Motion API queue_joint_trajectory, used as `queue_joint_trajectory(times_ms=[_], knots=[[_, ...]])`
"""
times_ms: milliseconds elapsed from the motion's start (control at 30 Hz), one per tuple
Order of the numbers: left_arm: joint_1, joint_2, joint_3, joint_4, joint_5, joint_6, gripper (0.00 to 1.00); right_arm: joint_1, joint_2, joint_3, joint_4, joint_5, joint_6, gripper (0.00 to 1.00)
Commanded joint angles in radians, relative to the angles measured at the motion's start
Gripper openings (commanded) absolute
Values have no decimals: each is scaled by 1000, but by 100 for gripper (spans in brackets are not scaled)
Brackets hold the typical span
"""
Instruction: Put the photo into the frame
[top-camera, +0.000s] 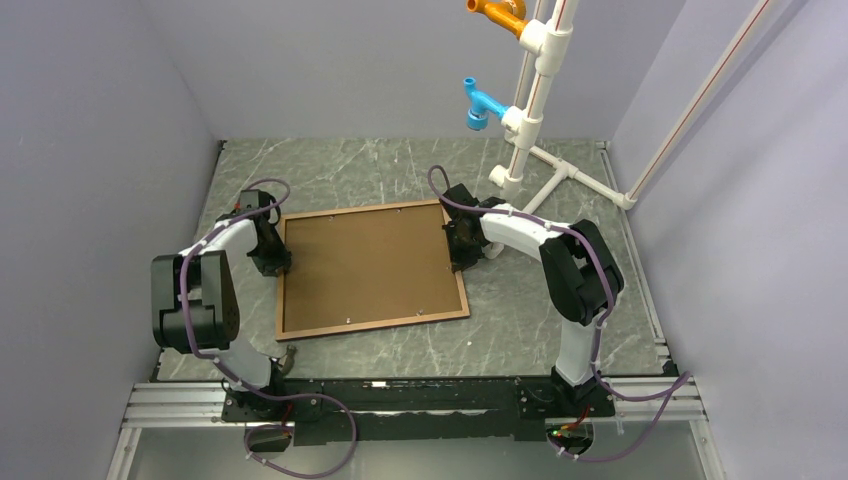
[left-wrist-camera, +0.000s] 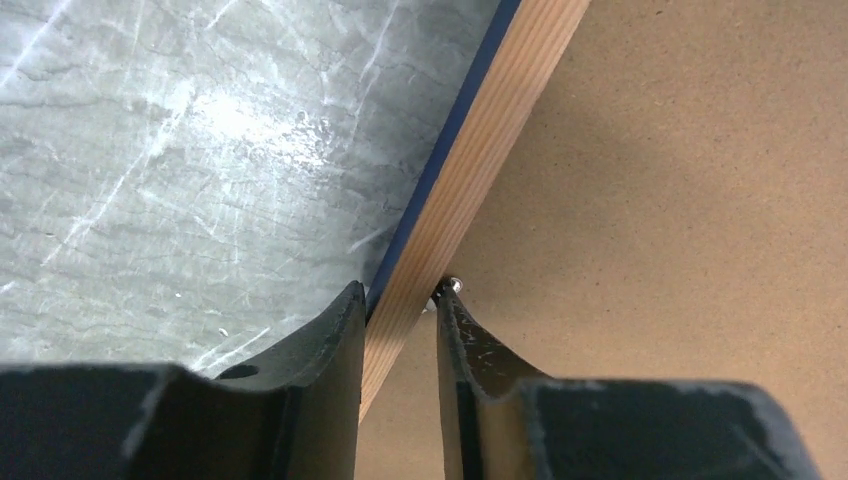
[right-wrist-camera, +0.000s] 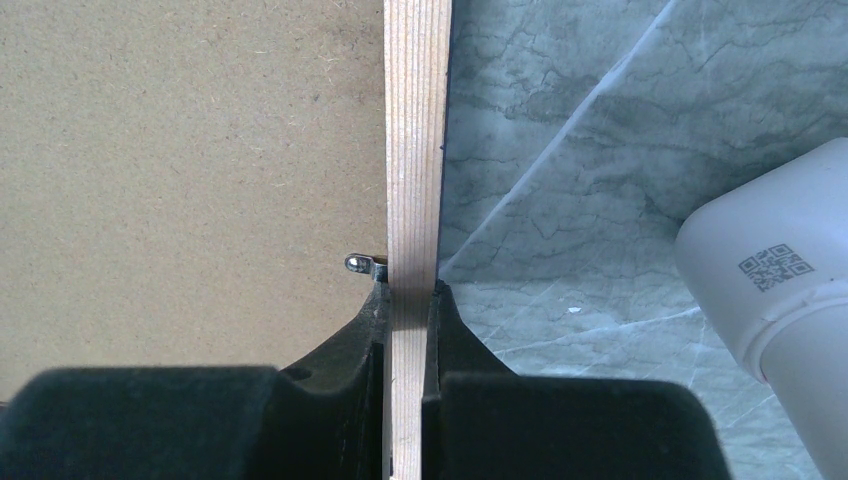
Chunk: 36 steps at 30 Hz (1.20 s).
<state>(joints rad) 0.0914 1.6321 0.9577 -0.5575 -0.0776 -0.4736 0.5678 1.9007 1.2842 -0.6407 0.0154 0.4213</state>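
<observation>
The frame (top-camera: 380, 325) lies flat on the marble table, wood face up, with a plain brown backing board (top-camera: 365, 265) filling it. The photo is hidden from every view. My left gripper (top-camera: 272, 255) sits over the left rail. In the left wrist view its jaws (left-wrist-camera: 400, 295) straddle the slanted wooden rail (left-wrist-camera: 480, 150), one finger against the navy outer edge and the other tip by a small metal tab (left-wrist-camera: 453, 285). My right gripper (top-camera: 460, 250) is on the right rail. In the right wrist view it (right-wrist-camera: 410, 290) is shut tight on the rail (right-wrist-camera: 417, 120), beside another tab (right-wrist-camera: 362, 264).
A white pipe stand (top-camera: 520, 130) rises at the back right, carrying a blue fitting (top-camera: 480, 103) and an orange one (top-camera: 497, 12). One white pipe end (right-wrist-camera: 780, 300) lies close to my right gripper. Grey walls enclose the table on three sides.
</observation>
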Motion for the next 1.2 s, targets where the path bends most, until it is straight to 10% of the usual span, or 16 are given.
queue_joint_trajectory(times_ms=[0, 133, 433, 667, 867, 1167], knots=[[-1, 63, -39, -11, -25, 9, 21, -3, 40, -18, 75, -2, 11, 8], [1, 57, -41, -16, -28, 24, 0, -3, 38, -16, 72, 0, 11, 8], [0, -11, -42, 3, 39, 41, 0, -4, 3, -30, 77, -9, 11, 9], [1, -205, -4, -66, 62, 38, 79, -3, -42, -55, 83, -9, 9, 34], [-10, -375, -11, -118, 131, 61, 88, -1, -100, -79, 86, -31, 0, 57], [-189, -631, -123, -147, 135, 77, 99, 10, -243, -263, 73, -85, 2, 65]])
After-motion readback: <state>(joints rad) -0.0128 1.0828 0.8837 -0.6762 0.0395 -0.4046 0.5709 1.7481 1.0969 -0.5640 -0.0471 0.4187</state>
